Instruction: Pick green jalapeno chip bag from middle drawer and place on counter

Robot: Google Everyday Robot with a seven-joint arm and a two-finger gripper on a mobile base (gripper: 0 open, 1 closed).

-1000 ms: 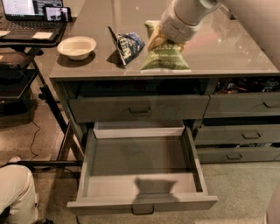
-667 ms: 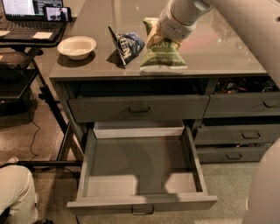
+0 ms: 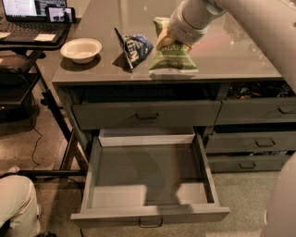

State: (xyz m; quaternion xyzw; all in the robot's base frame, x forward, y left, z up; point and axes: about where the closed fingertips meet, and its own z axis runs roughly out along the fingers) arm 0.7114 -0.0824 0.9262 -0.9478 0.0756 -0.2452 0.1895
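Note:
The green jalapeno chip bag (image 3: pixel 173 58) is held over the counter (image 3: pixel 231 51) near its front edge, its lower end just above the surface and its top raised. My gripper (image 3: pixel 165 39) comes in from the upper right and is shut on the bag's upper part. The middle drawer (image 3: pixel 148 178) is pulled fully out below, and nothing lies inside it.
A dark blue-and-white chip bag (image 3: pixel 133 47) stands just left of the green bag. A white bowl (image 3: pixel 81 48) sits at the counter's left end. A black side table with a laptop (image 3: pixel 27 11) is at far left. A person's knee (image 3: pixel 16 203) is at bottom left.
The arm has shifted slightly to the right above the counter. The green bag has moved slightly back over the counter with the gripper on it.

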